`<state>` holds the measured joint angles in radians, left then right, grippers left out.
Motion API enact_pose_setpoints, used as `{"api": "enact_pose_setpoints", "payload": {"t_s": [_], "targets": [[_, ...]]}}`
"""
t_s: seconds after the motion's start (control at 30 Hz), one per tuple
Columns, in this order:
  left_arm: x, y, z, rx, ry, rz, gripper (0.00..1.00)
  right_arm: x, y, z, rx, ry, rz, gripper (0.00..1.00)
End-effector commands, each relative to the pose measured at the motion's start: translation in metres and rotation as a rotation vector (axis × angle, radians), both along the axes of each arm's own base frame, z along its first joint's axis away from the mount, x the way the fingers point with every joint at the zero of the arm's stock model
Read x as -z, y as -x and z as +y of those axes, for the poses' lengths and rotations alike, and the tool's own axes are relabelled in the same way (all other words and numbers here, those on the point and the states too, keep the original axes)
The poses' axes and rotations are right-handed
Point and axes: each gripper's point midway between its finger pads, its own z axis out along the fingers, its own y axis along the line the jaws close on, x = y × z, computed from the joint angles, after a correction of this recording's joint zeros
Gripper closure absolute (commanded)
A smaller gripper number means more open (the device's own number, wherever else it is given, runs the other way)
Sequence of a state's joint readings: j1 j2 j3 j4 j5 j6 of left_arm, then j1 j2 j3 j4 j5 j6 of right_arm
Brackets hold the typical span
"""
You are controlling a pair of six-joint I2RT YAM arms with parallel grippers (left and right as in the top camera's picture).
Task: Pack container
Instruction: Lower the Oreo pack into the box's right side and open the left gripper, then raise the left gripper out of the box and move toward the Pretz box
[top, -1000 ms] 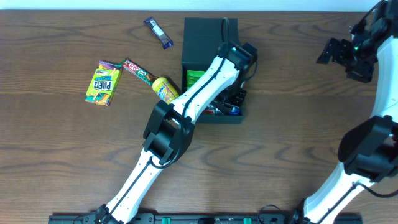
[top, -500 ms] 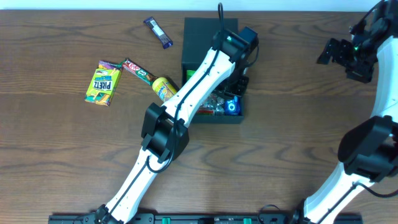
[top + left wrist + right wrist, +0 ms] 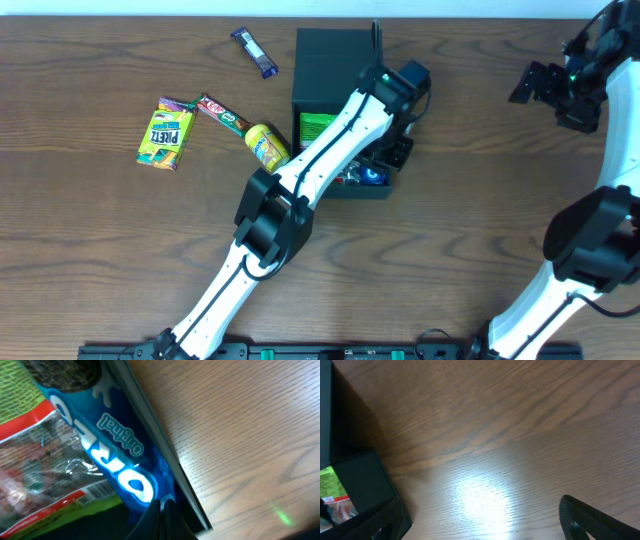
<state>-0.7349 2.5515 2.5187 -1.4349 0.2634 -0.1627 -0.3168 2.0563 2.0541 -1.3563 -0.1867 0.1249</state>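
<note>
The dark teal container stands open at the table's centre back, its flap lid lying flat behind it. Inside are a blue Oreo packet and a green packet. My left gripper hangs over the container's right side. In the left wrist view its fingers are pressed together and empty, just above the Oreo packet and the container's wall. My right gripper is open and empty at the far right; its wrist view shows bare wood and the container's corner.
Left of the container lie a yellow-green Pretz box, a red and green chocolate bar, a yellow round packet and a dark purple bar. My left arm crosses the container diagonally.
My left gripper rose out of the container's inside and shifted right toward its right wall. The right arm has not moved.
</note>
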Motion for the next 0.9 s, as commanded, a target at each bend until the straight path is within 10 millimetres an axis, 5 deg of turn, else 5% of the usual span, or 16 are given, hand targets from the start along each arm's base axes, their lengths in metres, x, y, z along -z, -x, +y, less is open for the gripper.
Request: {"api": "enact_pose_setpoints", "payload": {"t_s": [0.0,0.37,0.5,0.6,0.73,0.83,0.87], "targets": [[0.016,0.005,0.005,0.011,-0.025,0.038,0.94,0.002,0.0,-0.001,-0.011,-0.002,0.001,0.01],[0.041,0.011,0.009,0.012,-0.051,0.068,0.94,0.002,-0.001,-0.001,-0.011,-0.001,-0.002,0.01],[0.011,-0.005,0.01,-0.017,-0.013,0.006,0.94,0.002,-0.001,-0.001,-0.011,0.0,-0.004,0.01],[-0.051,-0.043,0.018,-0.113,0.05,-0.169,0.94,0.001,-0.003,-0.002,-0.011,0.002,-0.01,0.01],[-0.137,-0.115,0.098,-0.513,-0.052,-0.534,0.87,0.001,-0.004,-0.002,-0.012,0.003,-0.014,0.01],[-0.155,-0.148,0.163,-0.845,-0.083,-0.61,0.79,0.001,-0.005,-0.002,-0.012,0.003,-0.017,0.01],[-0.149,-0.16,0.182,-0.949,-0.071,-0.598,0.59,0.001,-0.005,-0.002,-0.012,0.003,-0.017,0.01]]}}
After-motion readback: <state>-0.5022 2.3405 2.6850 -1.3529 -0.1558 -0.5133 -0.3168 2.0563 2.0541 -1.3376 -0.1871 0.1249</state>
